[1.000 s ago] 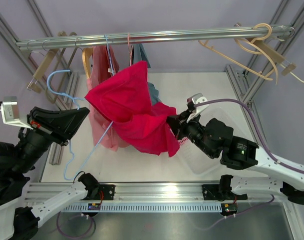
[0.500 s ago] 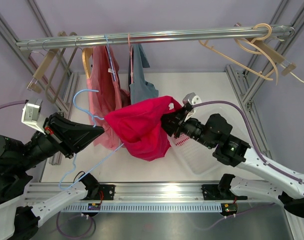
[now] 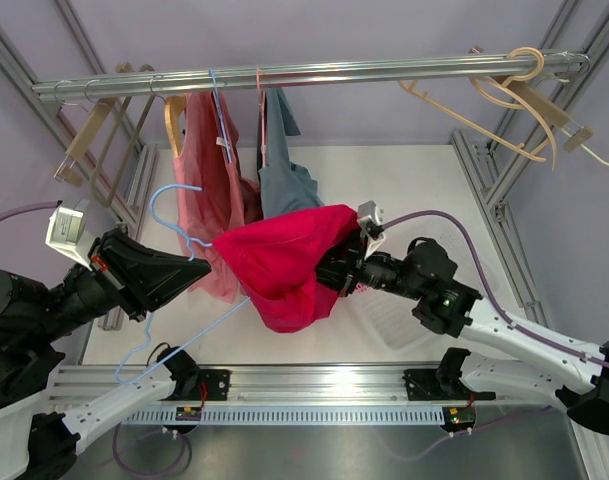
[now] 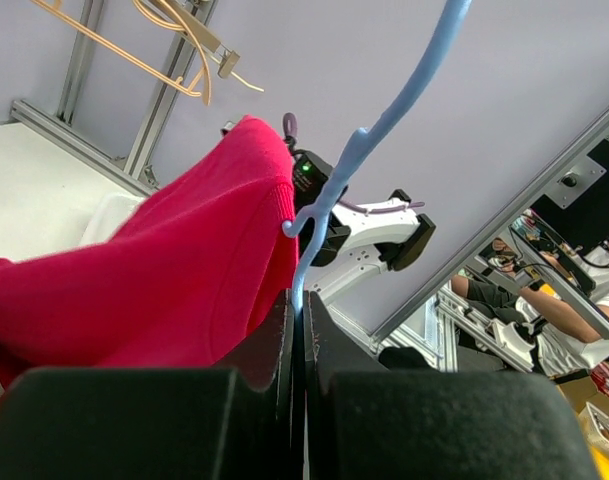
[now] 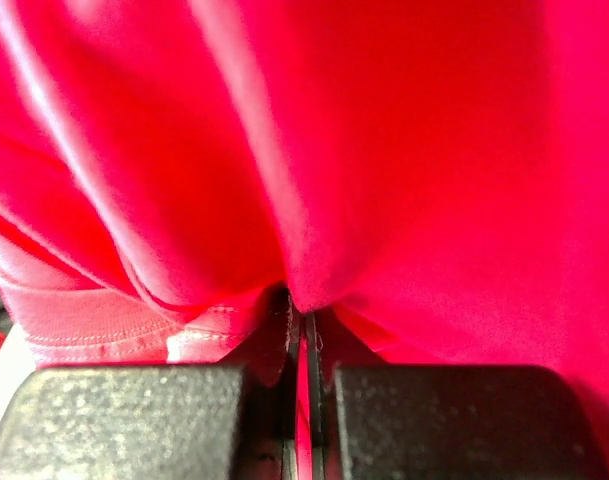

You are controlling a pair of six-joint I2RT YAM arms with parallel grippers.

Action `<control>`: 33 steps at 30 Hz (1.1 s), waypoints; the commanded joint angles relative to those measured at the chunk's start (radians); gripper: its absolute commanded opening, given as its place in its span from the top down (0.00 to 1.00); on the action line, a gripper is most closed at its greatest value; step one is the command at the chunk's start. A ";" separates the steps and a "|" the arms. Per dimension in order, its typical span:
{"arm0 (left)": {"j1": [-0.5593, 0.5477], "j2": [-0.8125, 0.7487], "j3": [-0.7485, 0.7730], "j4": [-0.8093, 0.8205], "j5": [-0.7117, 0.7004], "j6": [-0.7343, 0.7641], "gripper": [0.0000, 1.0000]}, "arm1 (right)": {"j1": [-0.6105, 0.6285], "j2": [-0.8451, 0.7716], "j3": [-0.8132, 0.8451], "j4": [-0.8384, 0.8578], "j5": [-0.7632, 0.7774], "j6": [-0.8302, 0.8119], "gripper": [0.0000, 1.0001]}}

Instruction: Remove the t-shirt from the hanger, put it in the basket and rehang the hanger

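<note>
Right claw (image 5: pixel 306 345): clamped shut on a fold of the red t-shirt (image 5: pixel 384 150), with the cloth pinched right between the pads. I clamped a thin pinch tight so it wouldn't slip when I pulled.
Left claw (image 4: pixel 297 330): squeezed closed on the light-blue wire hanger (image 4: pixel 334 190), thin wire running straight up out of the jaws. That was my anchor, something to pull against.
T-shirt: bunched up in mid-air between my two arms, below the rail (image 3: pixel 314 75) and above the table (image 3: pixel 384 170).
Hanger: off the rail, hook free in the air to the left of the shirt. One wire leg ran under the shirt's edge, and the little notch sat right against the hem, so I reckoned it wasn't fully free. I couldn't tell how much wire was inside the cloth.
Next, I figured: drag the shirt right, away from the wire, without snagging that notch.
Around: a pink garment (image 3: pixel 199 160) and a blue-grey one (image 3: pixel 282 160) hung on the rail just behind. There were wooden hangers (image 3: pixel 514 90) at the far right and a clear plastic tub (image 3: pixel 404 320) under my right arm.
</note>
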State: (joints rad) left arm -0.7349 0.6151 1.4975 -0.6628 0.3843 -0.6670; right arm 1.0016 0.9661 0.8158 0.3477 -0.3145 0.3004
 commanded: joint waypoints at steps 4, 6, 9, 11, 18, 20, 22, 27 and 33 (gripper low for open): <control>0.002 -0.020 0.014 0.072 -0.056 0.021 1.00 | -0.004 -0.188 -0.046 0.059 0.127 0.029 1.00; 0.002 -0.018 0.004 0.039 -0.070 0.036 1.00 | -0.004 -0.242 -0.018 -0.017 0.205 -0.007 1.00; 0.002 -0.021 -0.002 0.000 -0.065 0.043 1.00 | -0.003 -0.257 0.076 -0.129 0.308 -0.084 1.00; 0.002 -0.037 0.004 -0.043 -0.080 0.046 1.00 | -0.004 -0.239 0.141 -0.180 0.371 -0.130 1.00; 0.002 -0.069 0.070 -0.191 -0.145 0.086 1.00 | -0.004 -0.106 0.591 -0.387 0.607 -0.369 1.00; 0.002 -0.064 0.098 -0.225 -0.159 0.101 1.00 | -0.003 -0.029 0.787 -0.452 0.676 -0.438 1.00; 0.002 -0.055 0.124 -0.239 -0.162 0.110 1.00 | -0.003 0.066 0.925 -0.498 0.728 -0.484 1.00; 0.002 -0.037 0.141 -0.241 -0.179 0.138 1.00 | -0.004 0.232 1.337 -0.599 0.876 -0.647 1.00; 0.002 -0.009 0.139 -0.239 -0.196 0.158 1.00 | -0.006 0.410 1.643 -0.731 0.946 -0.768 1.00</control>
State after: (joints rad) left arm -0.7349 0.5674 1.6173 -0.9215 0.2092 -0.5411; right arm 1.0000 1.3258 2.4004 -0.2893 0.5533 -0.3431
